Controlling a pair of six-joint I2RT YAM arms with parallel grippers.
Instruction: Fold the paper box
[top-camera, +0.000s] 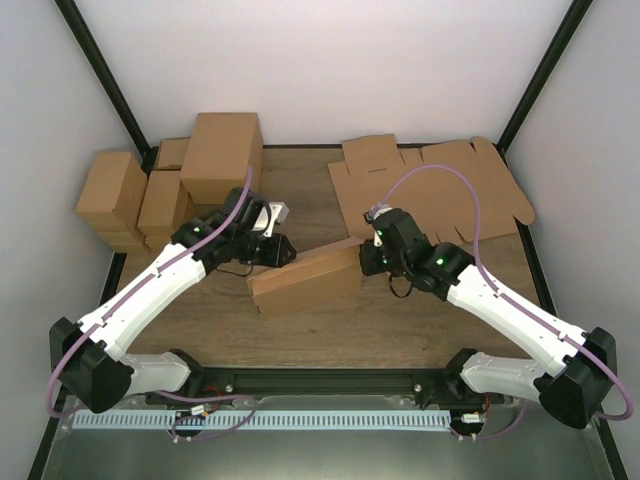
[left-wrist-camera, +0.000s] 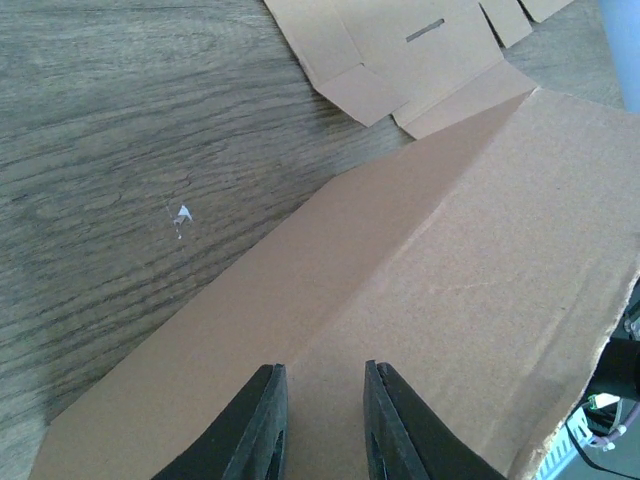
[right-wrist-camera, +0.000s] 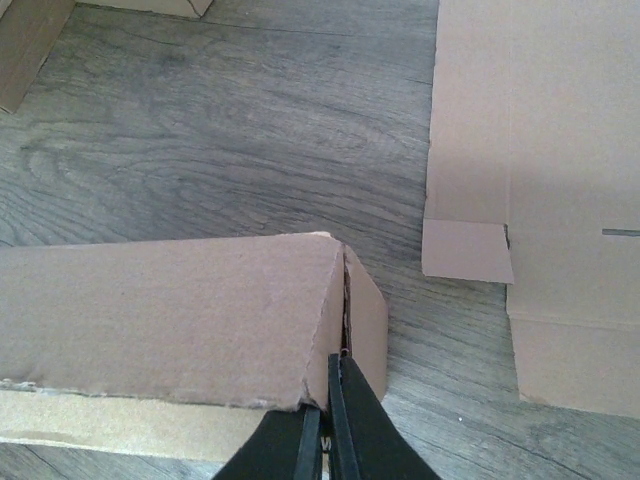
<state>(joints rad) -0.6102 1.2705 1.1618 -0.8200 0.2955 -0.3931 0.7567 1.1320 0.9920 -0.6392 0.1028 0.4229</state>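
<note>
The paper box (top-camera: 305, 280), plain brown cardboard partly folded into a long shape, lies slanted on the wooden table between both arms. My left gripper (top-camera: 283, 250) sits at its left end. In the left wrist view its fingers (left-wrist-camera: 265, 425) straddle the box's (left-wrist-camera: 480, 260) folded ridge with a narrow gap, slightly open over the cardboard at the left gripper (left-wrist-camera: 325, 395). My right gripper (top-camera: 366, 255) is at the right end. In the right wrist view the right gripper (right-wrist-camera: 327, 400) is pinched shut on the thin end flap of the box (right-wrist-camera: 170, 300).
Flat cardboard blanks (top-camera: 440, 190) lie at the back right, also seen as blanks (right-wrist-camera: 560, 150) and blanks (left-wrist-camera: 400, 50) in the wrist views. Several folded brown cartons (top-camera: 170, 185) are stacked at the back left. Black frame posts (top-camera: 530, 90) stand at the rear corners.
</note>
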